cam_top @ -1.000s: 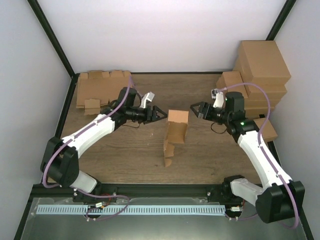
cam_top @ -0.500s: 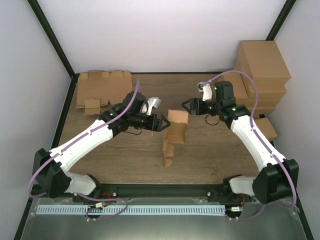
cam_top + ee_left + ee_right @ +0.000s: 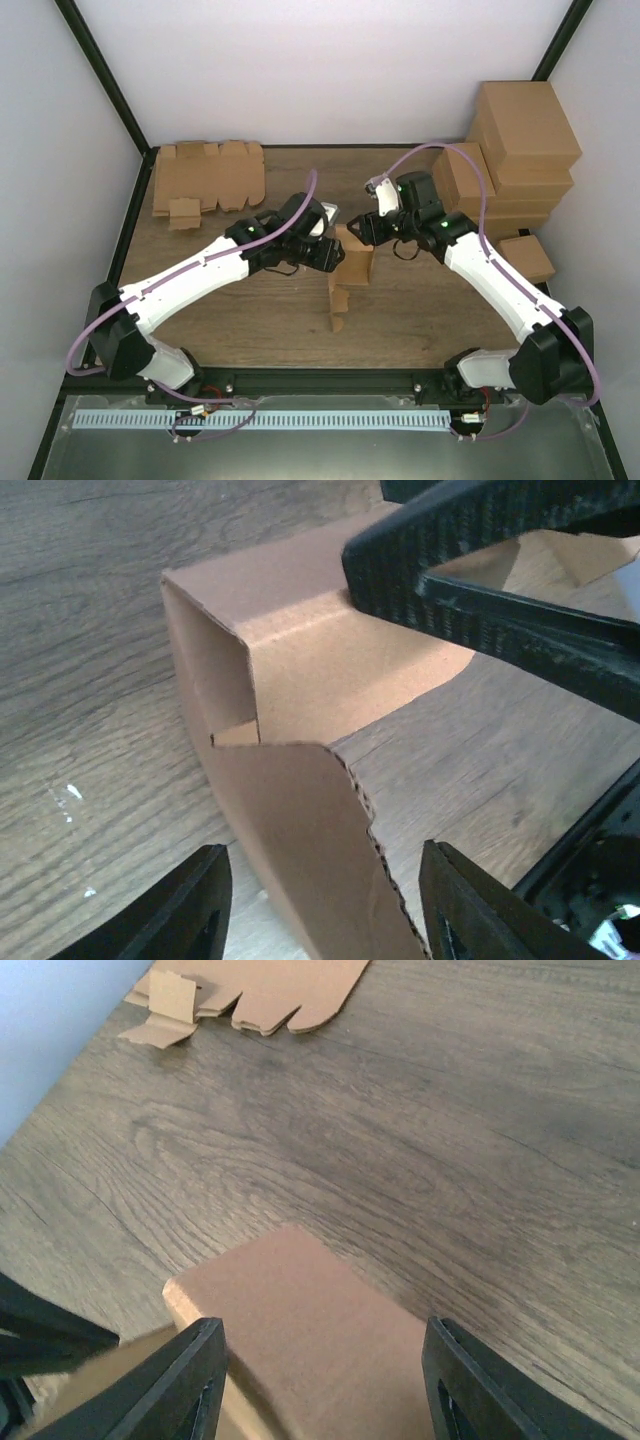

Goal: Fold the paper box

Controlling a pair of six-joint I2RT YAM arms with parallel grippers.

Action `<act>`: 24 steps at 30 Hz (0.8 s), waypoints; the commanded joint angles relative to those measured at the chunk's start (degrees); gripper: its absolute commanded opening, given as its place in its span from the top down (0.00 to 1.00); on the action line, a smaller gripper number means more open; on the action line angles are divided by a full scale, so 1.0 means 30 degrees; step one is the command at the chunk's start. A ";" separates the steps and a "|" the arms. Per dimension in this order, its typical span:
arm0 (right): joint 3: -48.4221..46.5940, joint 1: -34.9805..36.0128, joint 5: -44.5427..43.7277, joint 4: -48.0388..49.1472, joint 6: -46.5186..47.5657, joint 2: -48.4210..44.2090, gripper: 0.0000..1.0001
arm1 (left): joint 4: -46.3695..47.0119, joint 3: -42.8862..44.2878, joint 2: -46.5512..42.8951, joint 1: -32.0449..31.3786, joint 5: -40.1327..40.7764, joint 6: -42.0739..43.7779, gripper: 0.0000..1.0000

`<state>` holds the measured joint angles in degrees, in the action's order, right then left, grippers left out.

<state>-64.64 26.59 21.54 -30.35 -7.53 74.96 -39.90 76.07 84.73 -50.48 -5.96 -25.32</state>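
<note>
Nearest us, the paper box (image 3: 349, 268) stands half-formed at the middle of the wooden table (image 3: 250, 320). Its long axis runs near to far, with a loose flap trailing toward the arm bases and the raised, creased end pointing away.

Both claws meet at that far, raised end. The left claw (image 3: 334, 252) comes in from the left. Its wrist view shows the jaws spread wide, with a corrugated flap edge of the paper box (image 3: 300, 820) standing between them, not pinched. The right claw (image 3: 360, 229) comes from the right, just beyond. It too is released, straddling the paper box (image 3: 300, 1330) at its flat top face.

We judge the two about equally close, the left on a side wall and the right on the top. The coming fold likely turns on pressing across the box's short width, not along its length.

Farther back lie flat cardboard blanks (image 3: 205, 175) at the left and stacked cartons (image 3: 520, 140) at the right.
</note>
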 commanded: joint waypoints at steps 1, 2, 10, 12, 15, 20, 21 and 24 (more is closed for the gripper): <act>0.0732 0.0477 -0.1806 -0.0065 0.0785 -0.0858 0.45 | -0.0662 0.0681 0.0378 -0.0149 0.0835 0.0387 0.49; 0.0909 0.0497 -0.1865 0.0003 0.0870 -0.0953 0.45 | -0.0761 0.0760 0.0428 -0.0164 0.0878 0.0399 0.51; 0.1891 0.1355 -0.3149 0.0270 0.1520 -0.1957 0.44 | -0.0807 0.0907 0.0241 -0.0166 0.1126 0.0523 0.57; 0.2040 0.1761 -0.3554 0.0350 0.1541 -0.2113 0.44 | -0.0562 0.0814 0.0234 -0.0158 0.0728 0.0559 0.57; 0.2241 0.2540 -0.4735 0.0389 0.1542 -0.2306 0.43 | -0.0181 0.0727 0.0248 -0.0142 0.0439 0.0494 0.58; 0.2646 0.3856 -0.7330 0.0683 0.1926 -0.2225 0.43 | 0.0722 0.0255 0.0068 -0.0136 0.0265 0.0176 0.72; 0.2650 0.4094 -0.7818 0.0679 0.1997 -0.2161 0.43 | 0.0749 0.0252 0.0125 -0.0151 0.0236 0.0153 0.73; 0.2582 0.4769 -0.8911 0.0614 0.2177 -0.1809 0.42 | 0.0735 0.0206 0.0317 -0.0157 0.0141 0.0187 0.76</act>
<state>-56.80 38.26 2.02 -29.19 -2.55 68.82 -39.66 77.19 85.78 -50.68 -4.38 -24.86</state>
